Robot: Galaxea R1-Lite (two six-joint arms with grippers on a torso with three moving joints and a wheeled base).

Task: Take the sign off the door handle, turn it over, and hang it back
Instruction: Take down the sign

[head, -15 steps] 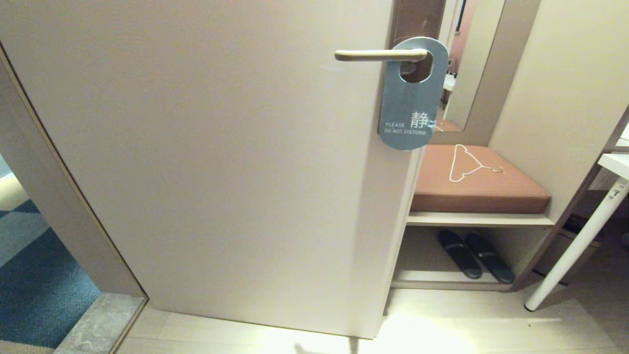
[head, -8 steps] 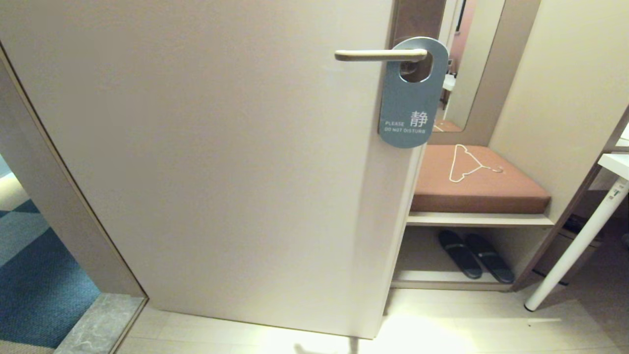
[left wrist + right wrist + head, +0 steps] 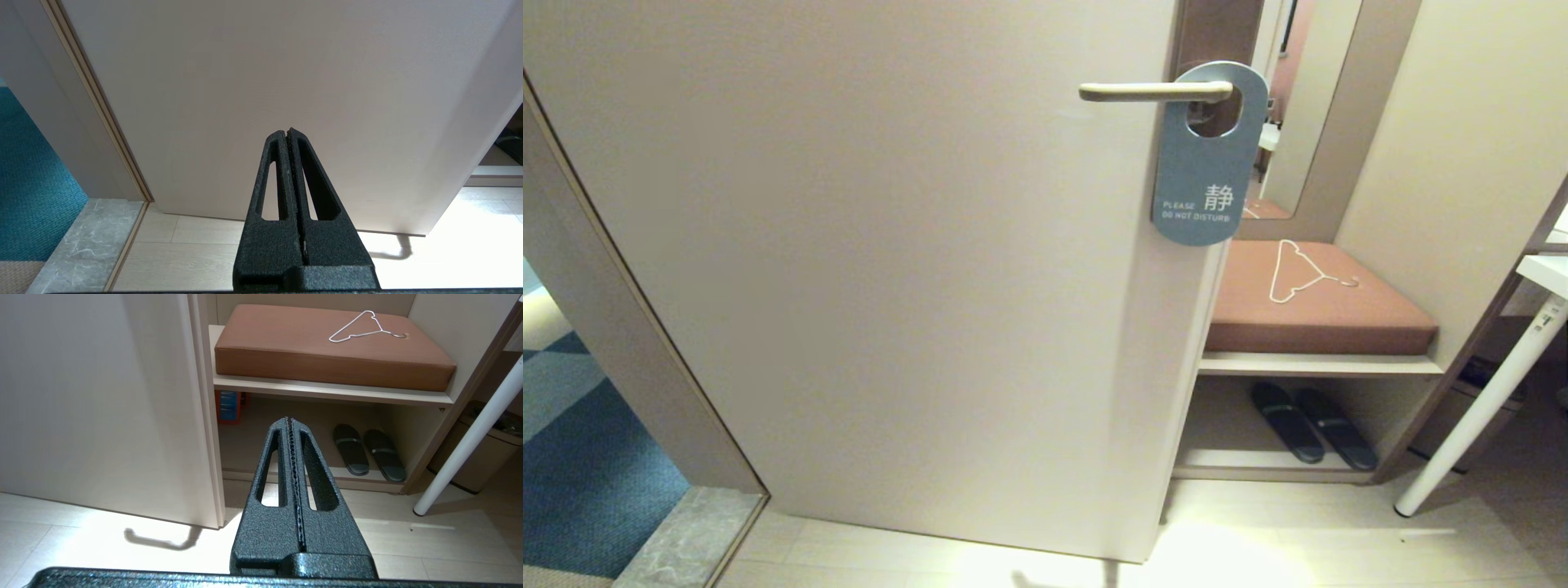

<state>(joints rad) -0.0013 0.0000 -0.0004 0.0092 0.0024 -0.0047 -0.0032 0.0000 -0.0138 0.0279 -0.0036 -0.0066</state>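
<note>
Sign: hangs on the door handle, blue "DO NOT DISTURB" side out, far above both claws.
Left claw: pressed together, holding nothing, low by the door.
Right claw: together too (empty).
Job: looks either finished or not begun; I cannot tell.

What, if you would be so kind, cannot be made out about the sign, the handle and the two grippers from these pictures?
- The sign: its rear face is turned to the door in the head view; neither wrist view shows it.
- The door handle: its root is hidden behind the sign's top in the head view.
- The left gripper and right gripper: outside the head view, so their distance from the handle cannot be judged.
</note>
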